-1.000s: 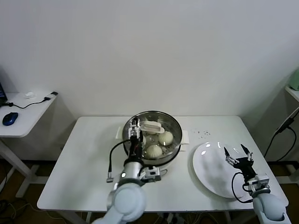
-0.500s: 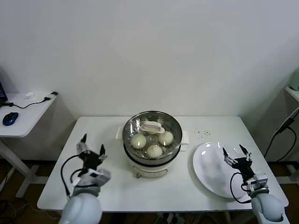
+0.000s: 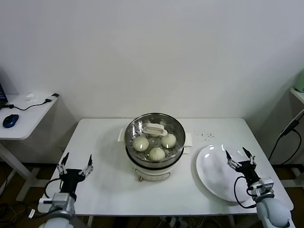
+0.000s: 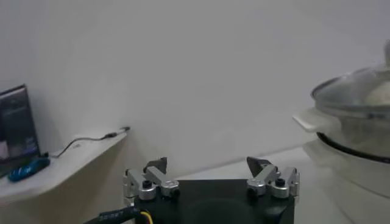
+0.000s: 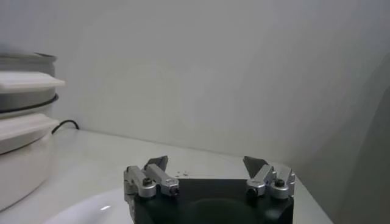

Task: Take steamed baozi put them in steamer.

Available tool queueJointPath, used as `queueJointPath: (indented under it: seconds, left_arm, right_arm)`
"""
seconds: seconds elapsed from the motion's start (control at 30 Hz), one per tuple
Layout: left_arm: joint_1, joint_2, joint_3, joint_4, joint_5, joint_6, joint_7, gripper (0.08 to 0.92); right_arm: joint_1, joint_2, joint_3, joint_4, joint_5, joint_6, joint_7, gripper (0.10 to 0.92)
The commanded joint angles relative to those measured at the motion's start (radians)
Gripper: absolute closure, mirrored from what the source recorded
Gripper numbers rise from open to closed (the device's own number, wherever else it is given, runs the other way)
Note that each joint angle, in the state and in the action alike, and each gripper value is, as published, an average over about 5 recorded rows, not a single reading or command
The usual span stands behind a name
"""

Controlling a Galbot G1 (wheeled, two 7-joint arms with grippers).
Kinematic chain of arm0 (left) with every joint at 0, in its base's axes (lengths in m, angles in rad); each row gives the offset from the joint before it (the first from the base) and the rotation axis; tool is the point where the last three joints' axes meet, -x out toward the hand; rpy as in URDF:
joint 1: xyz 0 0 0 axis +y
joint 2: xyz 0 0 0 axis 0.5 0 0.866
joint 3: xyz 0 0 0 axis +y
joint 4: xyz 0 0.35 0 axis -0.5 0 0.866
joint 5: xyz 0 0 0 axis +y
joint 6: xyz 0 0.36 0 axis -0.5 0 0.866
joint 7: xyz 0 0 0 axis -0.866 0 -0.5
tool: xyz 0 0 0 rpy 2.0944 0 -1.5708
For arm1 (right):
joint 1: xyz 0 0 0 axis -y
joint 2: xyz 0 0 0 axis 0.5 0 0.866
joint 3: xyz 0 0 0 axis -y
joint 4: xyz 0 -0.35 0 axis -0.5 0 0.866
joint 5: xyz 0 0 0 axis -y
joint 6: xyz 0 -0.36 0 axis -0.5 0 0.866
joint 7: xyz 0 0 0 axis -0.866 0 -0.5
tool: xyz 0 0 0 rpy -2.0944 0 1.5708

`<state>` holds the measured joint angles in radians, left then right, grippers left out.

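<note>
Head view. You have the steamer [image 3: 154,145] at the middle of the white table [image 3: 102,142], steel pot on its cream base, with the glass lid [image 3: 154,129] seated on top. Through the lid you can count three steamed baozi [image 3: 157,153] on the perforated tray: one toward the left, one toward the right, one nearest the robot. A fourth cannot be made out; the lid's cream handle covers the far part of the tray. The white plate [image 3: 216,173] lies on the table to the right of the steamer, apart from it, with nothing on it. Your left gripper [image 3: 75,164] is raised at the table's near left corner, well away from the steamer, fingers spread and holding nothing. Your right gripper [image 3: 239,157] hangs over the near right part of the plate, fingers likewise spread and empty. A side desk [image 3: 23,116] stands off to the left with a blue mouse [image 3: 10,120] on it.

Left wrist view. The left gripper [image 4: 210,165] shows both fingertips wide apart with only air between them. The steamer [image 4: 356,143] stands ahead and to one side, lid [image 4: 356,91] on, one cream side handle facing the camera. The side desk [image 4: 61,164] is visible farther off.

Right wrist view. The right gripper [image 5: 207,164] shows its fingertips apart, gripping nothing. The plate [image 5: 91,213] rim curves just below it. The steamer [image 5: 24,128] is at the edge of the frame, well apart from the gripper.
</note>
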<state>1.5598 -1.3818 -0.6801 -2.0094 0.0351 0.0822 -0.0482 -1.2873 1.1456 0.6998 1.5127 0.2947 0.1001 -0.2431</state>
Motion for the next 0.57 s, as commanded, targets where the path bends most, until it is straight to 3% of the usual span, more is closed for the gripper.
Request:
queueJointPath:
  seconds: [0.03,0.57]
  left_arm:
    - [0.084,-0.041,-0.084,0.067,-0.174,-0.251,0.002,0.177]
    - [0.083,-0.039,-0.067,0.023,-0.110,-0.205,0.005,0.177]
  right_arm:
    - [-0.022,0.005,0.006,0.023,0.039,-0.010,-0.022,0.203]
    - [-0.032,0.013,0.025,0.035,0.056,0.005,-0.034,0.203]
